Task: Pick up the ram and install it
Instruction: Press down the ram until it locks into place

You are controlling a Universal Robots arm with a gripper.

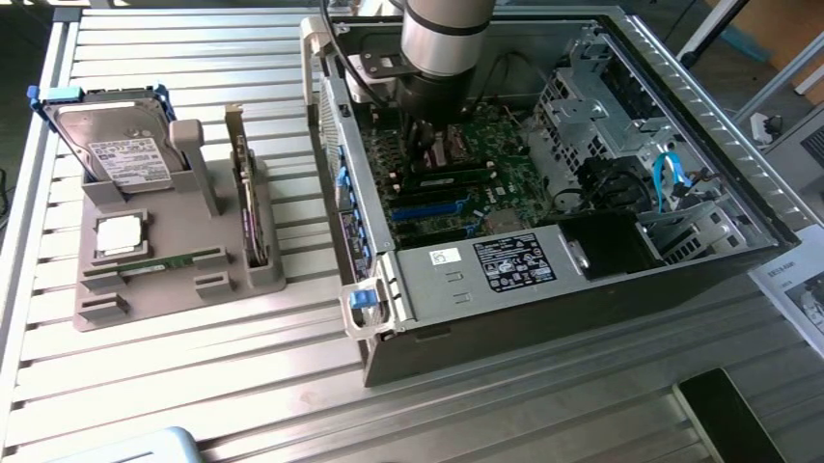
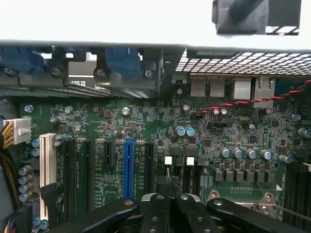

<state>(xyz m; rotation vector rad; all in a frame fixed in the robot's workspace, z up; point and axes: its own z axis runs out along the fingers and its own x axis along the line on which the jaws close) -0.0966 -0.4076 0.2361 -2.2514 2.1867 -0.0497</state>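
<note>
two alike sticks are involved, and in the exterior view one long, narrow green stick [image 1: 174, 261] is seen standing on its long edge in the grey moulded holder [image 1: 245, 282] on the ribbed metal surface [image 1: 193, 386], its long axis running across that view. the black end effector [image 1: 434, 145] is lowered into the open grey computer case [image 1: 515, 309], well apart from the holder.

in the wrist view the end effector [image 2: 168, 189] is shown with its fingers drawn together just above the green motherboard [image 2: 146, 121]. a thin, pale strip, judged to be the long, thin green circuit-board ram [image 2: 168, 175] seen edge-on, is caught at the fingertips and reaches to a small white latch [image 2: 168, 160]. whether it is clamped or only pressed down cannot be told. its long axis is laid along the dark slot, parallel to the bright blue slot [image 2: 129, 167], with the board standing on edge.

the ram is judged light, stiff and fragile. it is best held by its bare long edges near the middle, clear of chips and contacts, and kept square to the slot.
</note>
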